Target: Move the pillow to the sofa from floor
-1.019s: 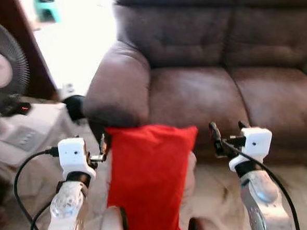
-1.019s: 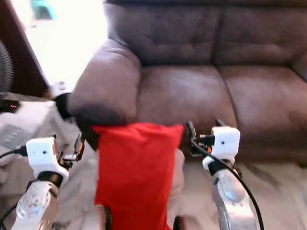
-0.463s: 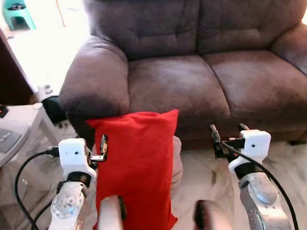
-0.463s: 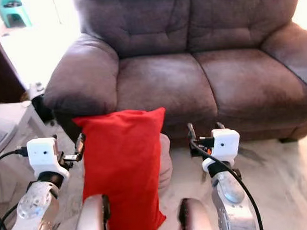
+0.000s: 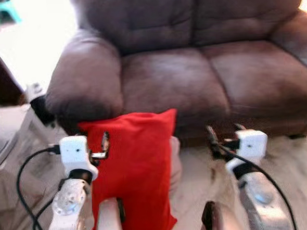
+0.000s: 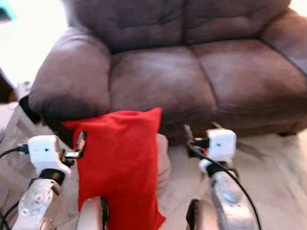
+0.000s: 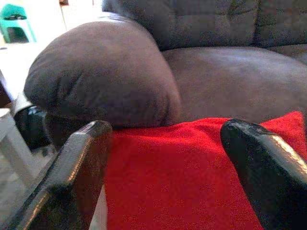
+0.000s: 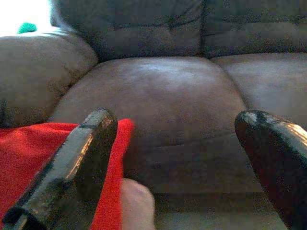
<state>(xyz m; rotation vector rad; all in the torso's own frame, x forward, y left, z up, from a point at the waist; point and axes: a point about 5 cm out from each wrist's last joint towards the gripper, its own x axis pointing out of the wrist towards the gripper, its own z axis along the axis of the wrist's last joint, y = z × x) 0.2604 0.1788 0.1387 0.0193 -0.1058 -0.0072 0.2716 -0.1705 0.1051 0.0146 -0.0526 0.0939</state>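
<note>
A red pillow [image 5: 133, 173] stands upright on the floor, leaning against the front of the brown sofa [image 5: 193, 76] below its left armrest [image 5: 83, 77]. My left gripper [image 5: 100, 147] is open and hovers at the pillow's upper left edge; in the left wrist view the left gripper [image 7: 165, 132] frames the pillow's top [image 7: 192, 177] between its fingers. My right gripper [image 5: 223, 134] is open in the air to the right of the pillow, in front of the seat. In the right wrist view the pillow's corner [image 8: 29, 153] lies beside one finger [image 8: 86, 148].
A pale rounded object [image 5: 175, 158] sits behind the pillow against the sofa front. A white side table [image 5: 1, 142] and a black object [image 5: 41, 109] stand at the left. A green stool [image 5: 1, 9] is far back. Pale floor [image 5: 296, 153] spreads to the right.
The camera has swung right and nearer: the fan has left the picture and the sofa fills more of it. The pillow stays put and both grippers remain open.
</note>
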